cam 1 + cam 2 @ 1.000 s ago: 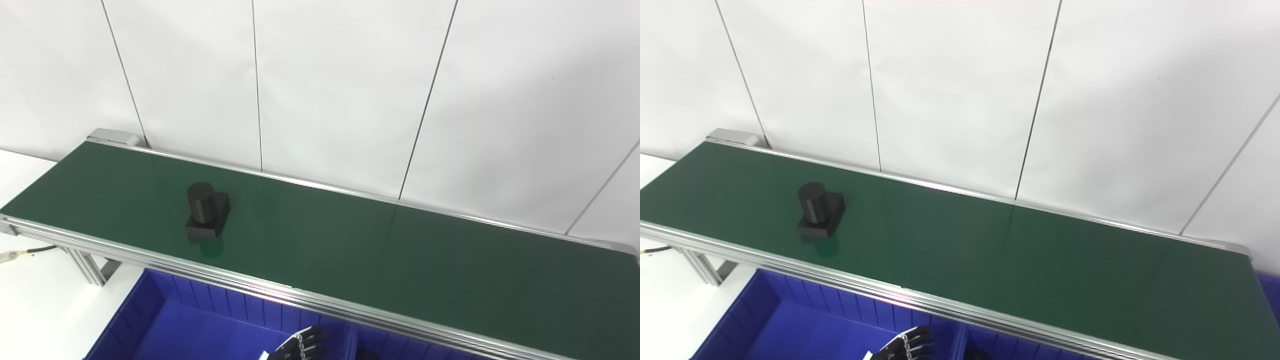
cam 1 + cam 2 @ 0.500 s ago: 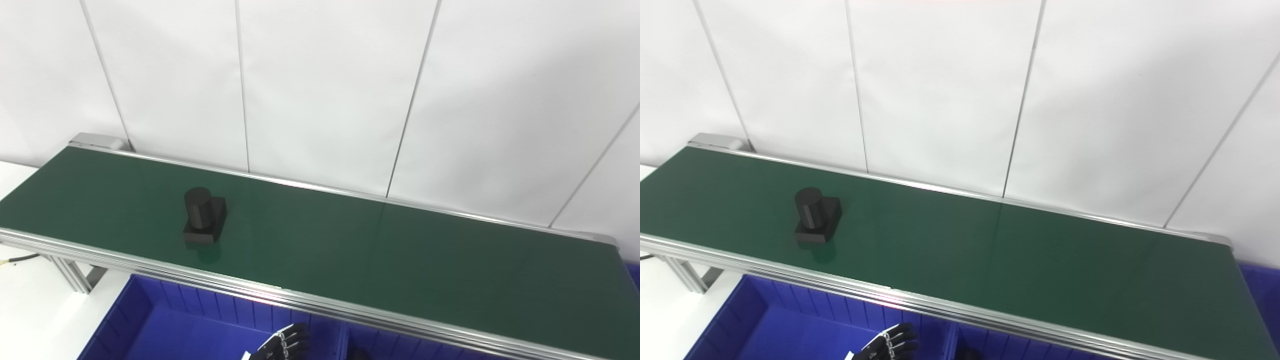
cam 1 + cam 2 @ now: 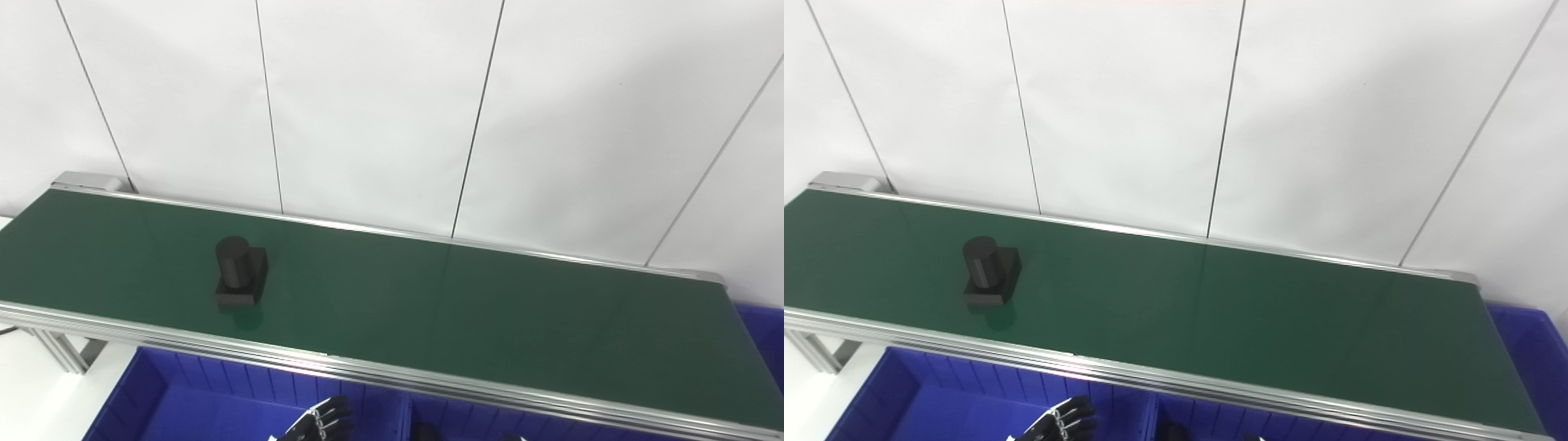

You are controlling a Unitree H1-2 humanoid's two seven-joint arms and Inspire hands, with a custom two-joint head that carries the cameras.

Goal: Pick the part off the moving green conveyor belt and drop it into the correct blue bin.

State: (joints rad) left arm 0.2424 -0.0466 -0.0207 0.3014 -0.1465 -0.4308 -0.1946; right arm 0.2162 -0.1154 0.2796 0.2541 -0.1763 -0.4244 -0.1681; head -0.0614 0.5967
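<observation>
Wall: white panelled wall [image 3: 380, 110] behind the belt.
Belt: long green conveyor belt [image 3: 490, 318], silver rails.
Bins: blue plastic bins [image 3: 202, 398] below near rail.
Part: matte black cylinder-on-block part [image 3: 240, 280], upright, left half of belt, unobstructed.
Left hand: black robot left hand [image 3: 321, 422] over bin, fingers spread, empty.
Right hand: out of frame.

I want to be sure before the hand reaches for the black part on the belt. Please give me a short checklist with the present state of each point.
1. Black part stands upright on the green belt, near its left end: ok.
2. Nothing else on the belt around the part: ok.
3. Left hand free to reach, low over the blue bin, holding nothing, fingers apart: ok.
4. Hand close to the part: not ok, the belt's near rail lies between them.
5. Right hand ready: cannot tell, it is not in view.
6. Which bin is correct: cannot tell.
</observation>
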